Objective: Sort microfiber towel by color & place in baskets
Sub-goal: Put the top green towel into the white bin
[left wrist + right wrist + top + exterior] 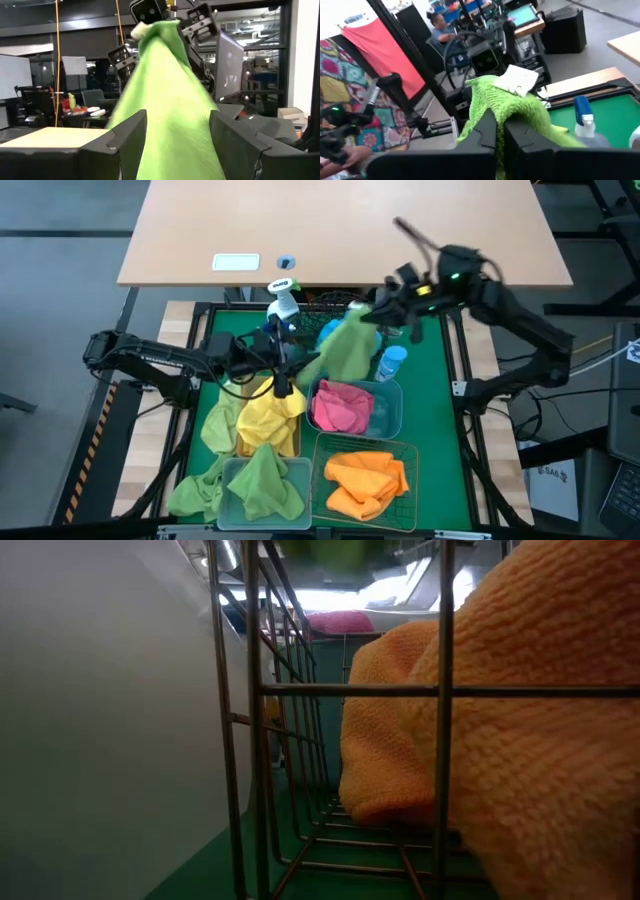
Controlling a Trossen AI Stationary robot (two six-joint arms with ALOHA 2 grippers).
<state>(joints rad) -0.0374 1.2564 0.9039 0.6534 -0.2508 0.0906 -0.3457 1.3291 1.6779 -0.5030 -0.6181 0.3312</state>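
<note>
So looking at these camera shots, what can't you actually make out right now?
- Whether the left gripper touches the green towel that the right gripper pinches: left wrist view, cloth fills the open gap.
- Black basket: high view, towel and spray bottles cover it.
- Most of the table: low view, orange towel and wire basket block it.
- Towel's lower end: right wrist view, behind the fingers.

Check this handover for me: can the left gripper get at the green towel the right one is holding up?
Probably yes. The green towel hangs from the shut right gripper and drapes between the open left gripper's fingers, with nothing between them.
</note>
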